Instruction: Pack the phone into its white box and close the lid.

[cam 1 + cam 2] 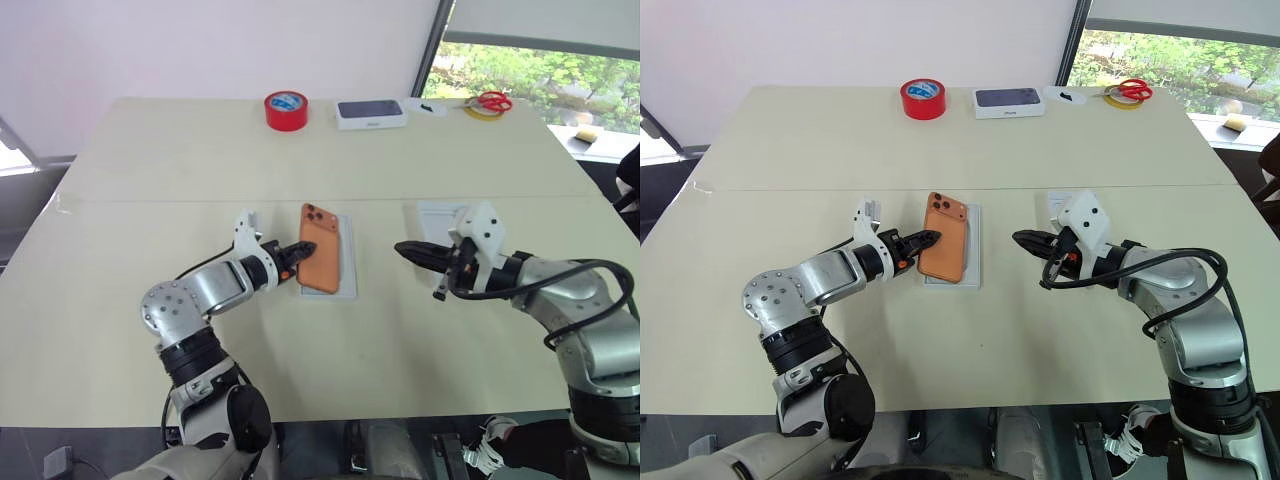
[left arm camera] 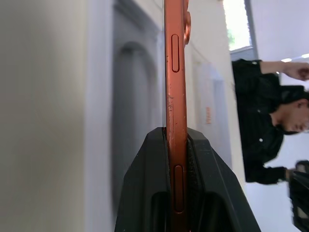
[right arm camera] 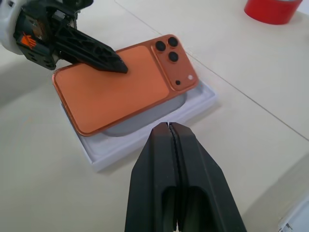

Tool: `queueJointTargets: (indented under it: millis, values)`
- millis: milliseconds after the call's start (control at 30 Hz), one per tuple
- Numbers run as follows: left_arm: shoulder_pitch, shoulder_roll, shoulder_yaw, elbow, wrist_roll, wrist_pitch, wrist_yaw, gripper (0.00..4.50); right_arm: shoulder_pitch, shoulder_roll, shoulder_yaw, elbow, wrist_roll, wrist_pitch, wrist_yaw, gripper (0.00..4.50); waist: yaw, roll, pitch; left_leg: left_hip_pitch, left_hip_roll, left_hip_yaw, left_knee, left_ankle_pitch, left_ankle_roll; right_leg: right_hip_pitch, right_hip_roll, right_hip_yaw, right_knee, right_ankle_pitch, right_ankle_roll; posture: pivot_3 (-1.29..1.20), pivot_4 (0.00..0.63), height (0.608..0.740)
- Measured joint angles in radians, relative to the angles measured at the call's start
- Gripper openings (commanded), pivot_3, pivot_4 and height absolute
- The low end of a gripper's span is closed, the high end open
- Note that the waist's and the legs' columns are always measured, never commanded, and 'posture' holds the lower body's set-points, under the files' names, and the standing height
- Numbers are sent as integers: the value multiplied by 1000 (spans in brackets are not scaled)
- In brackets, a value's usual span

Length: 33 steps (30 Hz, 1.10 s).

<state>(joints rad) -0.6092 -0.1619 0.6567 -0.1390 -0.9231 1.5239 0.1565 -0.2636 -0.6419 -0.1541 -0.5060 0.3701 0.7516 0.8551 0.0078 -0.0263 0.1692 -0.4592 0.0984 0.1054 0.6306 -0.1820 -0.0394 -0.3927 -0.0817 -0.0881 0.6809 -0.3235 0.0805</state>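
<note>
- Near the middle of the tabletop (image 1: 120,330), the left gripper (image 1: 302,248) pinches the orange phone (image 1: 322,248) by its long edge, back and camera block facing up.
- The phone hangs tilted over the white box (image 1: 348,288), not yet seated inside the rim; the left wrist view shows it edge-on between the black fingers (image 2: 145,193).
- The right gripper (image 1: 405,250) hovers just beside the box toward the right edge, fingers pressed together and holding nothing.
- The lid (image 1: 437,216) lies flat on the tabletop behind the right gripper, untouched.
- At the far edge sit a red tape roll (image 1: 286,110), a closed white box with a dark top (image 1: 371,113) and red scissors (image 1: 490,101).
- Judged progress: the phone is about to go in; lowering, releasing and lidding remain.
</note>
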Motion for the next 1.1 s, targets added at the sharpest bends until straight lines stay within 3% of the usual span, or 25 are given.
queueJointTargets:
  millis: [433, 733, 867, 1000, 1100]
  values:
    - [29, -5, -95, 23, -5, -80, -5, 32, 25, -25, 24, -11, 17, -17, -55, 0, 5, 0, 0, -1, 0, 0, 0, 0, 0, 0, 0, 0, -1, 0, 0, 0, 150, 730]
    - [57, -5, -140, 5, -65, -87, -28, 4395, 26, -30, 55, -10, 16, -39, -73, 0, 5, 0, 0, 0, 0, -1, 1, 0, 0, 1, 0, 0, 0, 0, 0, 0, 150, 730]
    - [59, 93, -190, -20, -80, -50, -65, 4395, 26, -39, 76, -9, 9, -41, -83, 0, 1, 0, 0, 0, 0, -1, 0, 0, 0, 0, 0, 0, 0, 0, 0, 0, 150, 730]
    - [71, 307, -265, -79, -67, -50, -159, 4395, 23, -67, 119, 26, -39, -41, -107, 0, -1, 1, 0, 0, 0, 0, 0, 0, 0, 0, 0, 0, 0, 0, 0, 0, 150, 730]
    - [72, 407, -285, -81, -46, -106, -233, 3520, 4, -70, 169, 65, -83, -40, -141, 0, 5, 1, 0, 0, 0, 0, 0, 0, 0, 0, 0, 0, 0, 0, 0, 0, 150, 730]
